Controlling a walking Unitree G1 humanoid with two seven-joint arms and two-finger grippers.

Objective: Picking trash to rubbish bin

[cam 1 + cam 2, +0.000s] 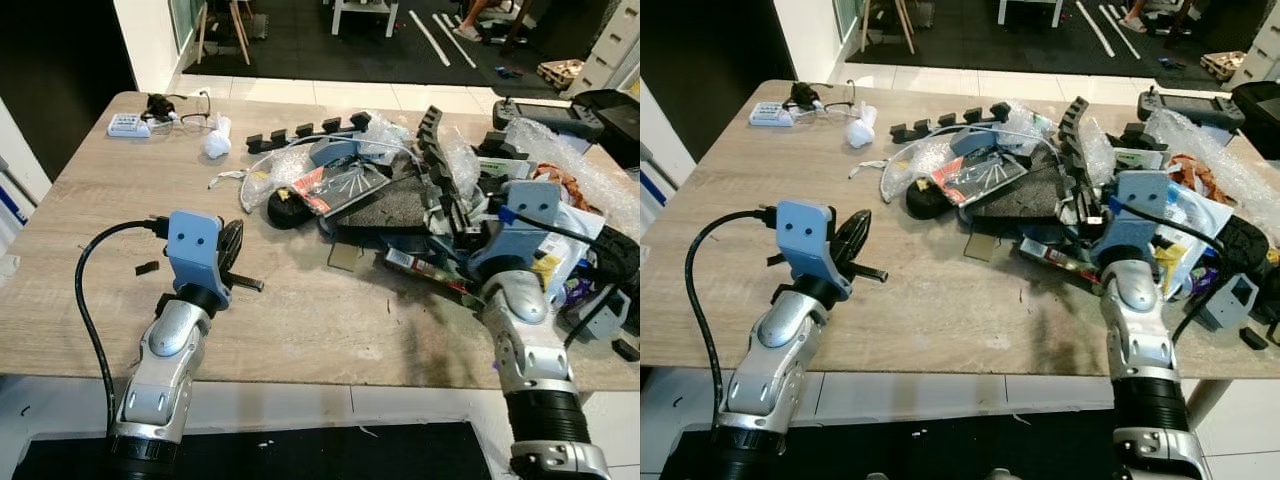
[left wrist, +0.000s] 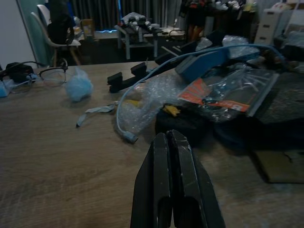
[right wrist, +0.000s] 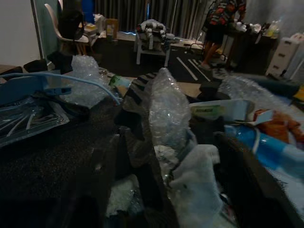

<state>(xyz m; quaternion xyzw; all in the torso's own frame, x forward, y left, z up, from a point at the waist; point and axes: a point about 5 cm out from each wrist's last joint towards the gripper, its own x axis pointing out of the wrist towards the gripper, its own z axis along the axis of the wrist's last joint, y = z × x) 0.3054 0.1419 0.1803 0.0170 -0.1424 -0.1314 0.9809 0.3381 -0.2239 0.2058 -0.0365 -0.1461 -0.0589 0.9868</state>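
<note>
A heap of trash covers the right half of the wooden table: bubble wrap, black foam pieces, plastic bags and a pale blue cable. My left gripper hovers over bare wood to the left of the heap, shut and holding nothing; its fingers are pressed together. At the heap's right side, my right gripper is pushed in among the trash. It is open, with a wad of bubble wrap and white scraps between the fingers.
A crumpled white wad, glasses and a white device lie at the far left corner. A small black chip lies near my left arm. A black controller rests at the far right. A person stands beyond the table.
</note>
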